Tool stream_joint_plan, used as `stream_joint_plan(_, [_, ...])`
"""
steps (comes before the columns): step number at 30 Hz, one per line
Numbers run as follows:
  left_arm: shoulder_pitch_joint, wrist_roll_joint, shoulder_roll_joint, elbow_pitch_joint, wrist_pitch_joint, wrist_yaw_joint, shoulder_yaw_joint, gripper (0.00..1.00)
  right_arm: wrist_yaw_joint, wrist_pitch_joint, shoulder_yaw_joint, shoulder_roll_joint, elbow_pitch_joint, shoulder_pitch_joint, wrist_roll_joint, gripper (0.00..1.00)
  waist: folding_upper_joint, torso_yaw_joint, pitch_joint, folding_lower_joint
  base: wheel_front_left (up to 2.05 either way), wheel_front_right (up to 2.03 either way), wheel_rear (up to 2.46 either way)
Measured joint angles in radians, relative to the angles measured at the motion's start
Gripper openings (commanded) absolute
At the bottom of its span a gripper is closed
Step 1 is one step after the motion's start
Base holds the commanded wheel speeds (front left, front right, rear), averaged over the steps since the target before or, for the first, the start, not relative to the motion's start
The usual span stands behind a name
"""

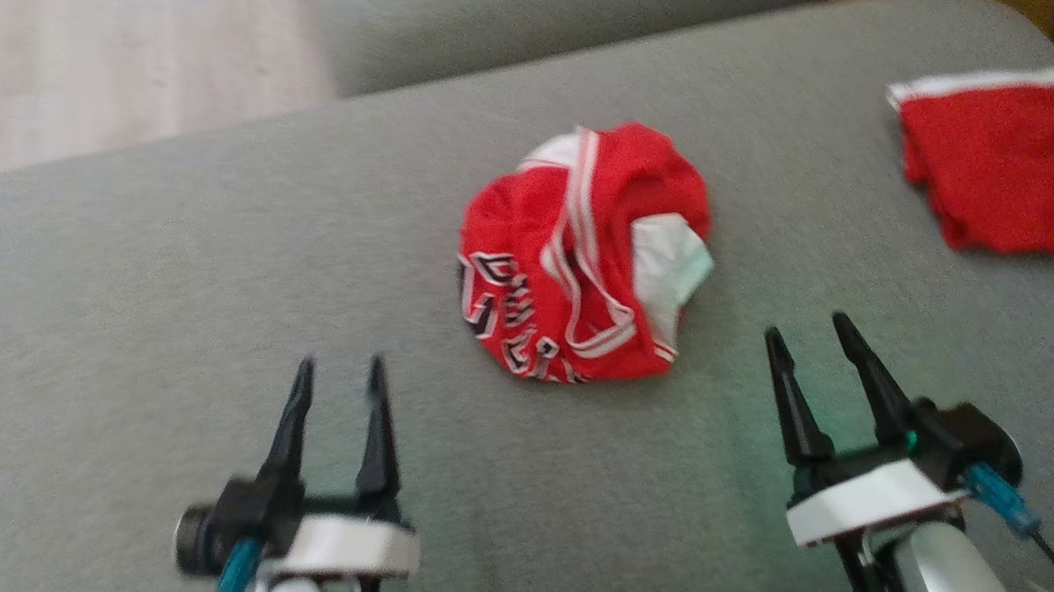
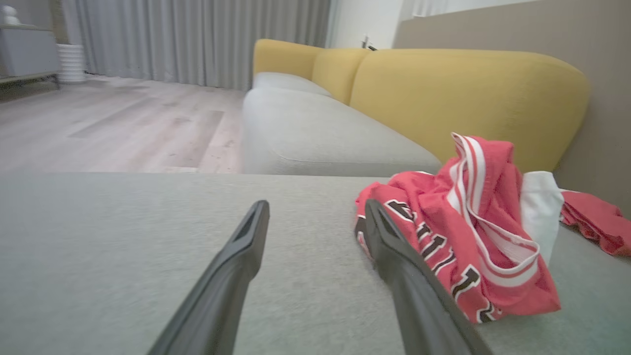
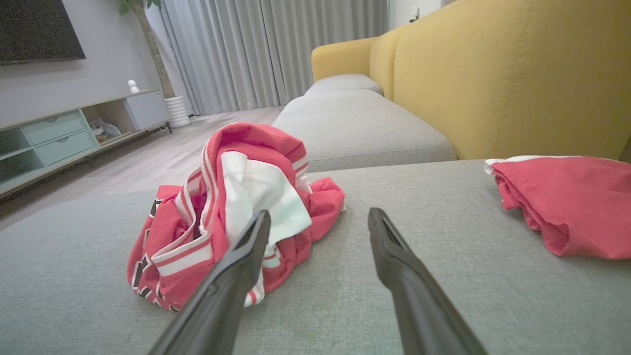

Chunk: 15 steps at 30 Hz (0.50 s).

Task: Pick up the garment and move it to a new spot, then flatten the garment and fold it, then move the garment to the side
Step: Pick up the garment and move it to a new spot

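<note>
Garment (image 1: 583, 259): a red jersey with white striped trim and a white inner panel is shown crumpled into a heap near the middle of the grey seat cushion (image 1: 229, 298). It lies ahead of the two grippers and between them, and is touched by neither.
Writing: black block letters (image 1: 501, 310) outlined in white are seen along the lower left edge of the heap. They are folded over and blurred, so no word or brand can be read.
Left gripper (image 1: 338, 368): it is held low over the cushion, to the left of the heap and short of it. Its two dark fingers are parted, and nothing is held between them.
Right gripper (image 1: 807, 326): it is held low over the cushion, to the lower right of the heap, near the white panel but apart from it. Its fingers are spread, and nothing is grasped.
Second cloth (image 1: 992, 170): a red piece with a white band along its far edge is laid flatter at the right end of the cushion, well apart from the jersey.
Surroundings: a yellow backrest (image 3: 493, 74) is seen behind the cushion, with a further grey seat (image 3: 360, 123) beyond. A pale wood floor (image 2: 123, 123), grey curtains (image 3: 256, 49) and a low cabinet (image 3: 59, 133) with pale green drawers are shown farther off.
</note>
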Motion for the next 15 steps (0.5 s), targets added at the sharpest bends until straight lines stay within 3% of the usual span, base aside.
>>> stream_joint_plan(5, [0.153, 0.015, -0.001, -0.113, 0.0, 0.025, 0.069, 1.0, 0.0, 0.001, -0.026, 0.001, 0.015, 0.052, 0.0, 1.0, 0.0, 0.084, -0.077, -0.0001, 0.0, 0.0, 0.0])
stream_joint_plan(15, [0.275, 0.06, -0.001, -0.151, 0.0, 0.033, 0.068, 1.0, 0.0, 0.001, -0.042, 0.006, 0.026, 0.13, 0.0, 1.0, 0.0, 0.176, -0.165, -0.0002, 0.0, 0.0, 0.0])
